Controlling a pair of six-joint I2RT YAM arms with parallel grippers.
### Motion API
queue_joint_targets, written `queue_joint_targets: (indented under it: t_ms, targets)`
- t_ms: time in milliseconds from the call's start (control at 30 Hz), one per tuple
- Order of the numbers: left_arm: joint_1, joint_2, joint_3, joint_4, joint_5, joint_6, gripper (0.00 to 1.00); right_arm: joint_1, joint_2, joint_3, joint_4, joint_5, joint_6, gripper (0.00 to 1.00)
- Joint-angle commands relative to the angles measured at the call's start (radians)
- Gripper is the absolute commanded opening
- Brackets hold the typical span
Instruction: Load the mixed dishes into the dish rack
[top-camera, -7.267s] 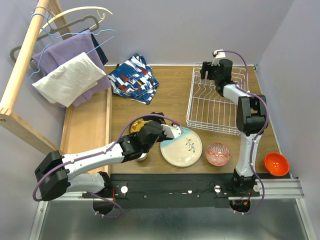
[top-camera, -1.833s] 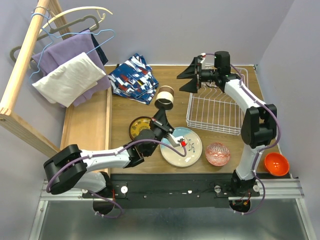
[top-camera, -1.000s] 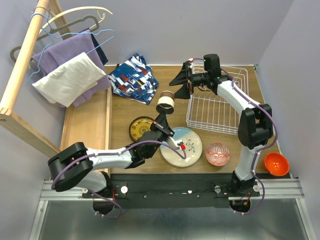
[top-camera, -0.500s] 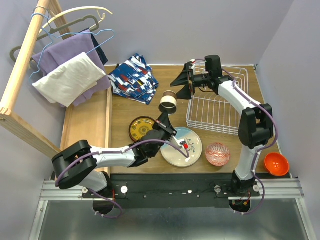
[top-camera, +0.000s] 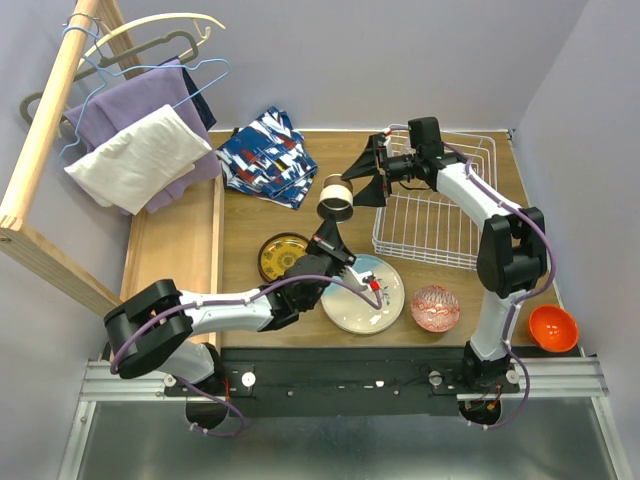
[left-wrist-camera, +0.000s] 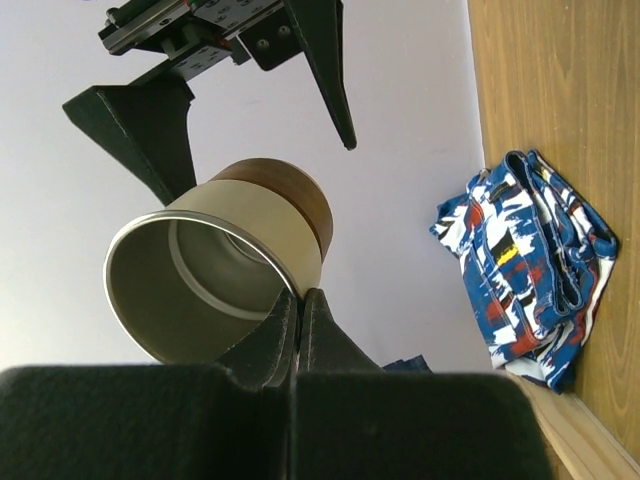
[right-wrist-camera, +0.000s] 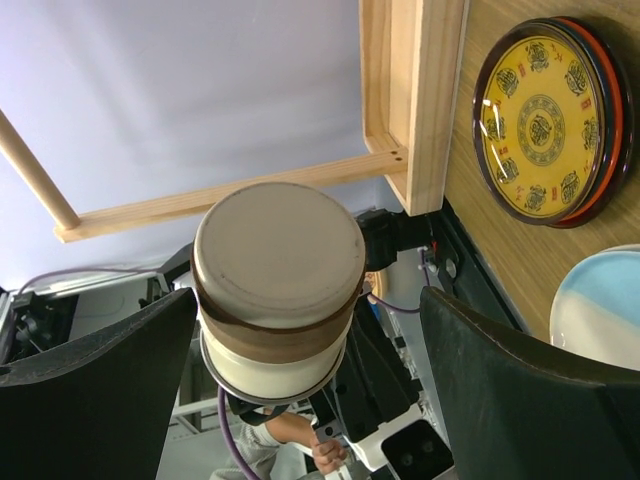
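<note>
My left gripper (top-camera: 328, 217) is shut on the rim of the steel cup (top-camera: 336, 198), a cream cup with a brown band, and holds it tilted in the air over the table. In the left wrist view the jaws (left-wrist-camera: 301, 297) pinch the cup's wall (left-wrist-camera: 215, 270). The right gripper (top-camera: 366, 178) stands open just right of the cup, and its fingers (right-wrist-camera: 100, 390) flank the cup's base (right-wrist-camera: 275, 285) without touching. The white wire dish rack (top-camera: 430, 215) sits at the back right. On the table lie a pale blue plate (top-camera: 350, 305), a dark yellow plate (top-camera: 280, 255), a red-patterned bowl (top-camera: 436, 307) and an orange bowl (top-camera: 553, 328).
A blue-red-white cloth (top-camera: 268, 157) lies at the back of the table. A wooden rail with hangers and clothes (top-camera: 130, 140) stands along the left side. The yellow plate (right-wrist-camera: 548, 120) and the wooden frame (right-wrist-camera: 415, 100) show below the right wrist.
The left arm has raised the cup slightly toward the right gripper. The right gripper's open fingers have shifted a little nearer to the cup. The left jaws have shut, and the right jaws stay open.
</note>
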Motion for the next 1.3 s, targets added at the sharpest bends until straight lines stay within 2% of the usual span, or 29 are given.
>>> queue_joint_targets:
  t_ms: [0, 367, 567, 700, 1000, 1167, 1200, 1267]
  targets:
    - [0.002, 0.021, 0.031, 0.025, 0.000, 0.010, 0.00, -0.006, 0.015, -0.005, 0.002, -0.014, 0.020, 1.00]
    - [0.001, 0.070, 0.045, 0.029, 0.016, -0.004, 0.00, -0.004, 0.029, -0.016, 0.015, -0.030, 0.054, 0.98]
    - [-0.005, 0.112, 0.060, 0.066, 0.032, 0.018, 0.00, -0.004, 0.040, 0.000, 0.011, -0.032, 0.057, 0.91]
    - [-0.013, 0.136, 0.074, 0.082, 0.036, 0.031, 0.00, -0.003, 0.042, 0.004, 0.016, -0.026, 0.055, 0.83]
    - [-0.024, 0.166, 0.086, 0.102, 0.040, 0.031, 0.00, -0.002, 0.058, 0.020, 0.039, -0.011, 0.057, 0.83]
    - [-0.028, 0.167, 0.086, 0.091, 0.037, 0.015, 0.00, -0.002, 0.069, 0.024, 0.074, -0.004, 0.060, 0.74]
    - [-0.030, 0.166, 0.085, 0.091, 0.036, 0.007, 0.03, -0.004, 0.069, 0.023, 0.093, 0.000, 0.060, 0.69]
    - [-0.030, 0.161, 0.083, 0.088, 0.025, -0.005, 0.20, -0.004, 0.072, 0.029, 0.155, 0.000, 0.068, 0.66]
